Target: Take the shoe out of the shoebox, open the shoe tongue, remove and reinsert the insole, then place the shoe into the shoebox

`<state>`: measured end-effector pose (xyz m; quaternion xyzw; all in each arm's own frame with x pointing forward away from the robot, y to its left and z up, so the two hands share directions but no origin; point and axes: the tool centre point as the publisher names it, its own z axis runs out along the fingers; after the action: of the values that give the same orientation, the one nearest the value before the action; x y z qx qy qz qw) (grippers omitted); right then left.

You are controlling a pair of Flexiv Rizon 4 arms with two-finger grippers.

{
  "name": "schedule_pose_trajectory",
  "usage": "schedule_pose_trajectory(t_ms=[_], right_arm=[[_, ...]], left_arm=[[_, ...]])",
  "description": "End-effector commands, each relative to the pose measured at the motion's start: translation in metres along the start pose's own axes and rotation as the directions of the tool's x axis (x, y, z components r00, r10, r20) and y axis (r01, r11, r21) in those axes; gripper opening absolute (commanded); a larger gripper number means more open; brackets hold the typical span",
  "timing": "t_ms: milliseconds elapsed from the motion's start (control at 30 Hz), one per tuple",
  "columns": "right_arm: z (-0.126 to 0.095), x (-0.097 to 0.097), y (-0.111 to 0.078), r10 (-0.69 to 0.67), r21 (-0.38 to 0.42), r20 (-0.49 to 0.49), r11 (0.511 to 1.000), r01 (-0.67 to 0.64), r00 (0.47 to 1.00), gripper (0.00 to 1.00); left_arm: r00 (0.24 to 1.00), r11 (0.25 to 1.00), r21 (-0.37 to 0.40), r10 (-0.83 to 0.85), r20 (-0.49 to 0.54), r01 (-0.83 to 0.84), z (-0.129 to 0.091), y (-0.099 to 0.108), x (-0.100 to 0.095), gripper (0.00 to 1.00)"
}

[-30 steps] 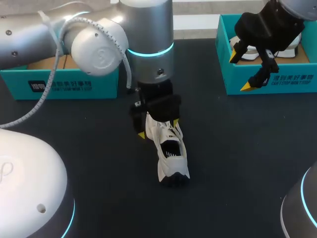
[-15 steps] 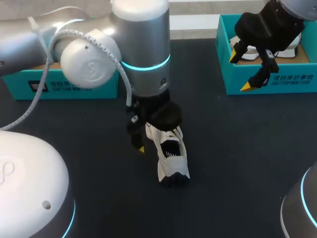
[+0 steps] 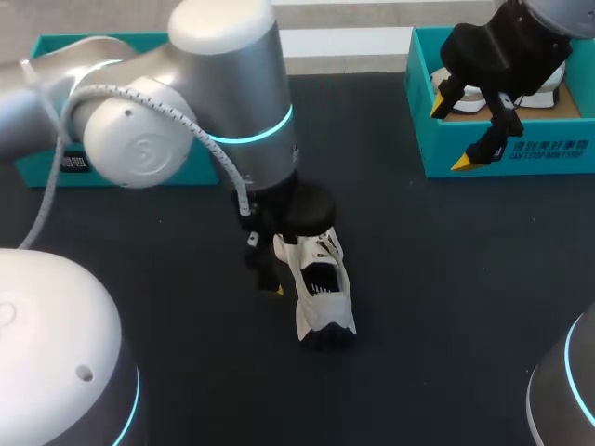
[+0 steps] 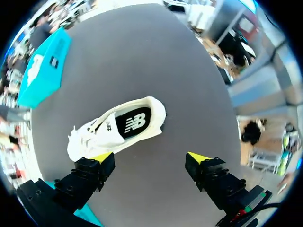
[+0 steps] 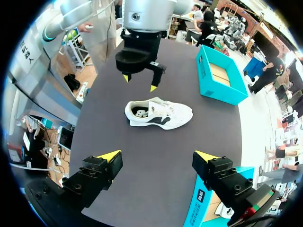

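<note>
A white shoe (image 3: 321, 288) with a dark insole stands upright on the black table (image 3: 437, 279). My left gripper (image 3: 279, 265) hangs open just over its toe end. In the left wrist view the shoe (image 4: 118, 127) lies ahead of the open gripper (image 4: 150, 158), its toe close to one yellow tip (image 4: 102, 157); nothing sits between the fingers. My right gripper (image 3: 451, 135) stands open over the right teal shoebox (image 3: 507, 153). From the right wrist view the shoe (image 5: 158, 113) lies well ahead of that gripper (image 5: 158, 156), with the left gripper (image 5: 138, 80) beyond it.
The right shoebox holds another white shoe (image 3: 548, 88). A second teal shoebox (image 3: 42, 163) stands at the back left, mostly behind my left arm; the right wrist view shows this box (image 5: 222, 80) open with a bare cardboard bottom.
My left arm has swung toward the left and front, and its gripper has slid a little along the shoe's side. The shoe and the right arm have not moved.
</note>
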<state>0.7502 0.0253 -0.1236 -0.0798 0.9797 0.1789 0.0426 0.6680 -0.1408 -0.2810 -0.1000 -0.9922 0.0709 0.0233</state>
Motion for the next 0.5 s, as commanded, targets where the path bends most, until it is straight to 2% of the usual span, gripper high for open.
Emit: schedule_pose_trajectory(t_ms=[33, 167, 267, 500], right_arm=[[0.001, -0.002, 0.001, 0.001, 0.002, -0.004, 1.0, -0.001, 1.0, 1.0], [0.001, -0.002, 0.001, 0.001, 0.002, -0.004, 1.0, -0.001, 1.0, 1.0], [0.001, -0.002, 0.001, 0.001, 0.002, -0.004, 1.0, -0.001, 1.0, 1.0], [0.001, -0.002, 0.001, 0.001, 0.002, -0.004, 1.0, -0.001, 1.0, 1.0]], left_arm=[[0.996, 0.996, 0.017, -0.088, -0.018, 0.089, 0.006, -0.003, 0.004, 1.0], [0.994, 0.993, -0.038, -0.111, 0.014, 0.112, 0.021, -0.025, 0.015, 1.0], [0.992, 0.989, -0.08, -0.121, 0.039, 0.123, 0.025, -0.034, 0.02, 1.0], [0.97, 0.971, -0.087, -0.21, 0.124, 0.221, 0.034, -0.056, 0.022, 1.0]])
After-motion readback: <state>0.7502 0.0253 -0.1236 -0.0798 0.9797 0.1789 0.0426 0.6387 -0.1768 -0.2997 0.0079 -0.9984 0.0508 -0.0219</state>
